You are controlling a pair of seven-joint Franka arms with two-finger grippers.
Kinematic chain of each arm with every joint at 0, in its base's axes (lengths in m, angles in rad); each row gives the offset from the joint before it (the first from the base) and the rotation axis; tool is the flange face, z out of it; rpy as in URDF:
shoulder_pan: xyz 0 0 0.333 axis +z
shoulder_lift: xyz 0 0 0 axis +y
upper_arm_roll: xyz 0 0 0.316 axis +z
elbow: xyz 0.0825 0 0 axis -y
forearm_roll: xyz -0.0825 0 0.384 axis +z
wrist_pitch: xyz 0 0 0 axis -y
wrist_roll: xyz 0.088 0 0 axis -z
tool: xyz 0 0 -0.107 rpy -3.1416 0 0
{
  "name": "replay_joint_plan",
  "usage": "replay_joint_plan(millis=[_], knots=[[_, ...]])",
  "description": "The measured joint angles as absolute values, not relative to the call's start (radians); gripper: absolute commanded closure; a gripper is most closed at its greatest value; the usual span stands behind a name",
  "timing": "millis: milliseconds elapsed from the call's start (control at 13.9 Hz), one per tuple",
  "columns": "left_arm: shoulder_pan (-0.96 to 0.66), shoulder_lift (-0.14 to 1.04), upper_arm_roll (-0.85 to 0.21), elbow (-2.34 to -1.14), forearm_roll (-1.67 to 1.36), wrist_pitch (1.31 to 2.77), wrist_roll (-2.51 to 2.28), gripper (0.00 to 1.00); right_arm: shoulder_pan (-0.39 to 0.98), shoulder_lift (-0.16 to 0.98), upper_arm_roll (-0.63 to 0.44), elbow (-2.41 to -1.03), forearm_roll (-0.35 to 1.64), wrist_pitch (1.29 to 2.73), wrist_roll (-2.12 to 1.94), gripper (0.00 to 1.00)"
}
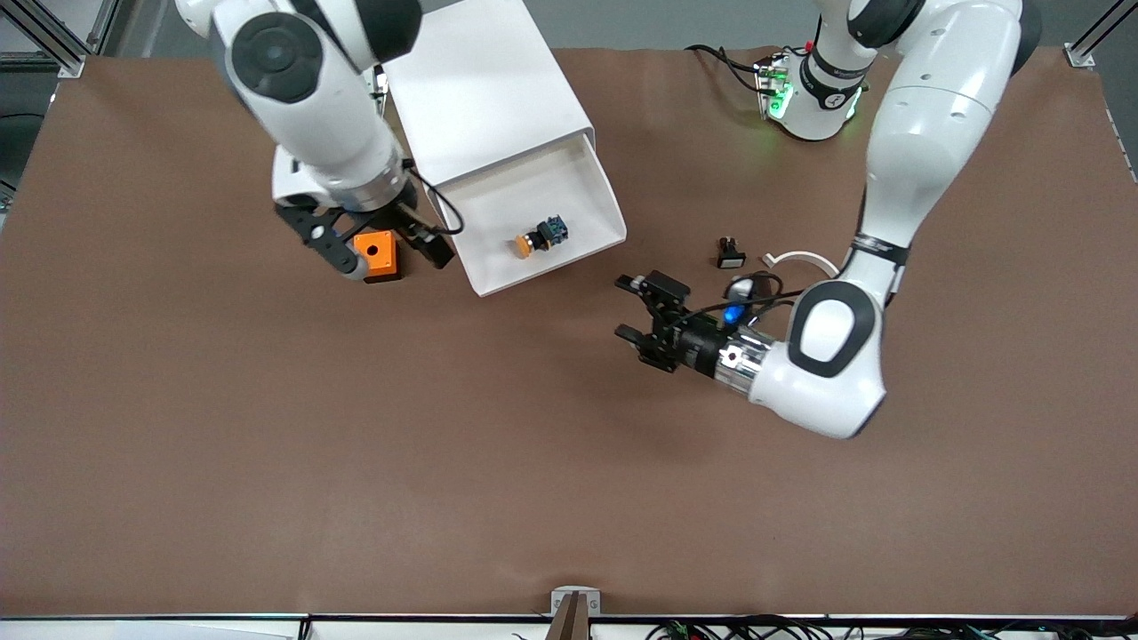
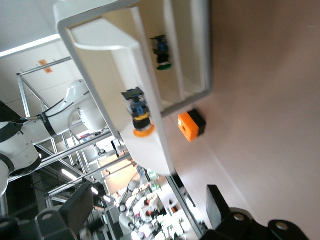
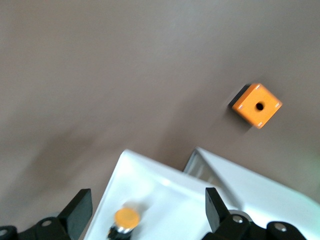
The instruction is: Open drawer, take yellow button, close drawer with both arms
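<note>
Left gripper (image 1: pixel 629 309): fingers apart, holding nothing, high over the table near the drawer's front.
Right gripper (image 1: pixel 378 253): fingers apart, over the orange cube (image 1: pixel 376 255).
Drawer (image 1: pixel 569 164): pulled out of the cabinet (image 1: pixel 484 84).
Button (image 1: pixel 539 236): lying inside the drawer.

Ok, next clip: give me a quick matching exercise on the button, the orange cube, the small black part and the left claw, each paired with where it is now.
Things:
1. button
2. orange cube
3. small black part
4. left claw

Places:
A. on the table below the right claw
B. open, over bare table near the drawer's front
C. lying inside the open drawer
D. on the table beside the left arm's wrist

Pairs: 1-C, 2-A, 3-D, 4-B
</note>
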State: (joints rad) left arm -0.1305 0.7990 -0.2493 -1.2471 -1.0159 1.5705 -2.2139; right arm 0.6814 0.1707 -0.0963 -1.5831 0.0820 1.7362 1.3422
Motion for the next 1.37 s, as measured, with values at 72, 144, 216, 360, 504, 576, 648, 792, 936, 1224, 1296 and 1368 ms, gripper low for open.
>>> replay_joint_plan(millis=[72,144,216,360,504,576,648,792,936,1224,1296,1368], knots=[[-0.106,0.796,-0.247,-1.243,-0.989,1.561,-2.174,0.01,0.715,0.176,-0.096,-1.595,0.082,1.771,1.400,0.00],[-0.085,0.790,-0.245,-1.242,-0.953,1.551,-2.139,0.01,0.746,0.188,-0.096,-1.603,0.083,1.800,1.447,0.00],[-0.069,0.783,-0.245,-1.241,-0.914,1.537,-2.100,0.01,0.771,0.206,-0.096,-1.609,0.083,1.827,1.487,0.00],[-0.051,0.764,-0.245,-1.238,-0.816,1.524,-1.994,0.01,0.811,0.249,-0.097,-1.613,0.083,1.874,1.543,0.00],[-0.050,0.741,-0.244,-1.238,-0.650,1.523,-1.903,0.01,0.845,0.289,-0.097,-1.613,0.082,1.898,1.567,0.00],[-0.053,0.734,-0.245,-1.238,-0.540,1.523,-1.860,0.01,0.858,0.301,-0.098,-1.613,0.082,1.903,1.574,0.00],[-0.056,0.730,-0.248,-1.238,-0.421,1.522,-1.811,0.01,0.868,0.310,-0.098,-1.613,0.082,1.907,1.585,0.00],[-0.062,0.728,-0.255,-1.238,-0.238,1.522,-1.686,0.01,0.885,0.322,-0.098,-1.613,0.082,1.922,1.615,0.00],[-0.062,0.728,-0.251,-1.238,-0.176,1.522,-1.581,0.01,0.907,0.339,-0.098,-1.618,0.082,1.950,1.656,0.00],[-0.062,0.723,-0.250,-1.238,-0.020,1.522,-1.274,0.01,0.936,0.380,-0.099,-1.622,0.080,1.984,1.699,0.03],[-0.068,0.714,-0.253,-1.238,0.010,1.522,-1.201,0.01,0.937,0.383,-0.100,-1.623,0.080,1.985,1.700,0.04],[-0.074,0.703,-0.255,-1.238,0.022,1.522,-1.143,0.01,0.937,0.383,-0.102,-1.622,0.080,1.985,1.700,0.06]])
